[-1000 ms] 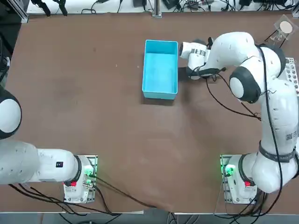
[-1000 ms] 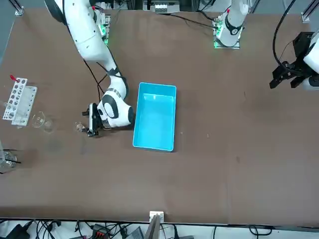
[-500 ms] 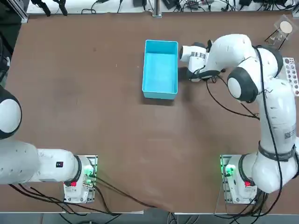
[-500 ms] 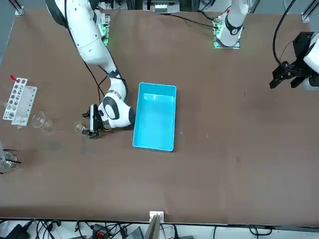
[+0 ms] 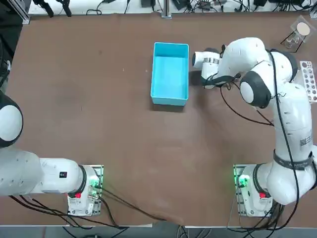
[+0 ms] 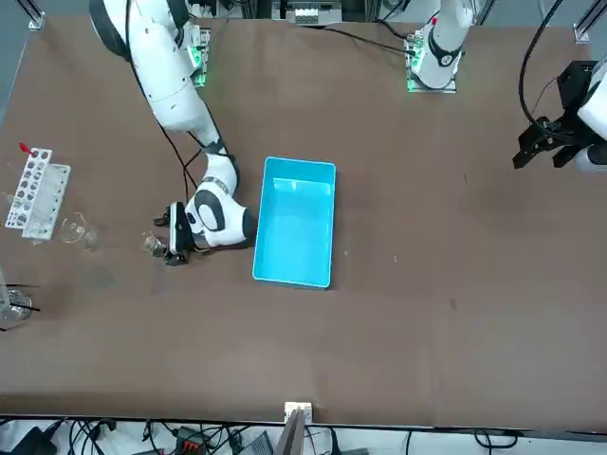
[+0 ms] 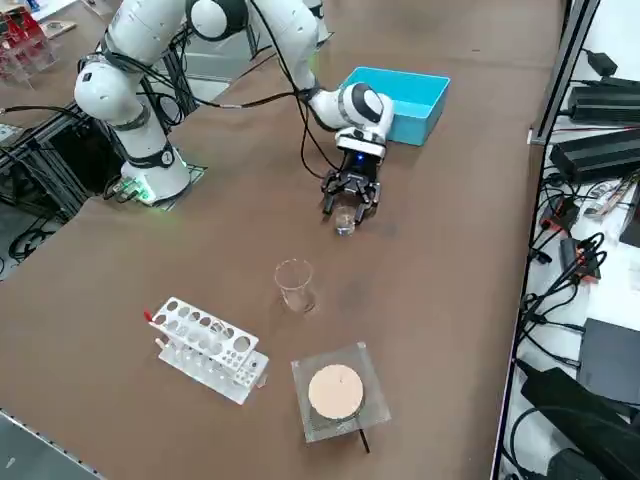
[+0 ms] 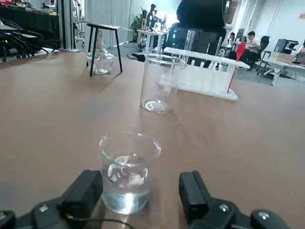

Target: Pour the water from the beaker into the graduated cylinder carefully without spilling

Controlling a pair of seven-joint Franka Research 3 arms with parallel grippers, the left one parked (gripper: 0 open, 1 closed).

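Reaching low over the brown table (image 7: 450, 250), right gripper (image 8: 138, 193) stood fingers wide, holding nothing | small clear glass beaker of water (image 8: 128, 171) sat just between the fingertips | risk: off-centre closing could nudge it and slosh water.

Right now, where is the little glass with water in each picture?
Top: the beaker is not visible; the right arm covers that spot.
Front: beaker left of centre, beside the open right gripper.
Right side: beaker near the middle, at the gripper's tips.
Right wrist: the nearest glass, between the jaws.
Shared landmark: white rack.
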